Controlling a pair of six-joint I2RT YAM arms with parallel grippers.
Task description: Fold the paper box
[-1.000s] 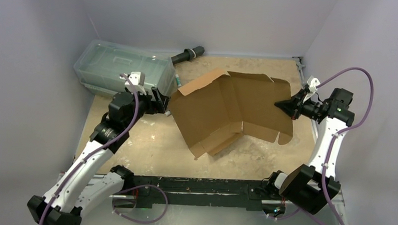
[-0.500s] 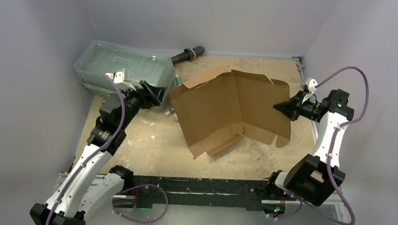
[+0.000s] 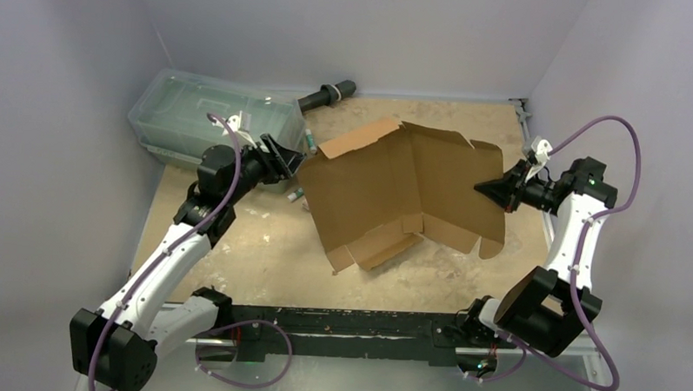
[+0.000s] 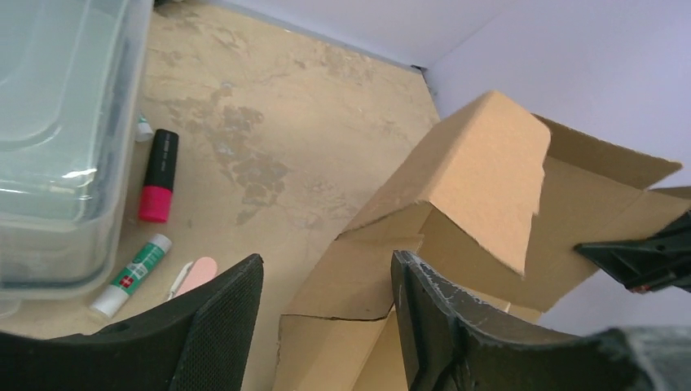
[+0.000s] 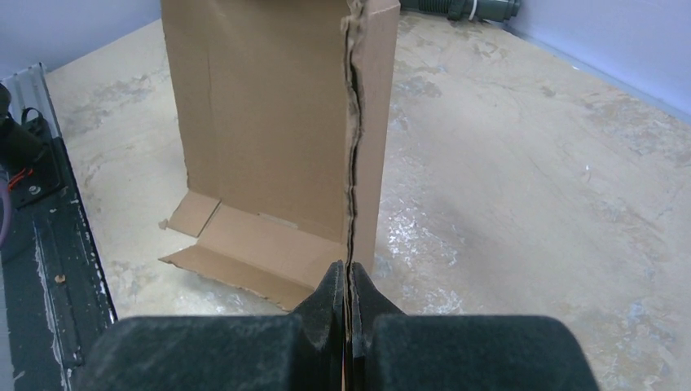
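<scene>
Tan desk point(image 3: 263, 245); right gripper point(image 3: 480, 188) fingers clamp paper box point(image 3: 387, 188) edge, left gripper point(image 3: 292, 162) fingers wide at centre-left; we'd straddle the flap squarely, then close.

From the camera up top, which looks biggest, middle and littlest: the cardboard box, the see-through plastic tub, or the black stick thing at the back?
Largest: paper box, spread open.
Middle: clear plastic tub.
Smallest: black stick, much littler than the other two.
</scene>
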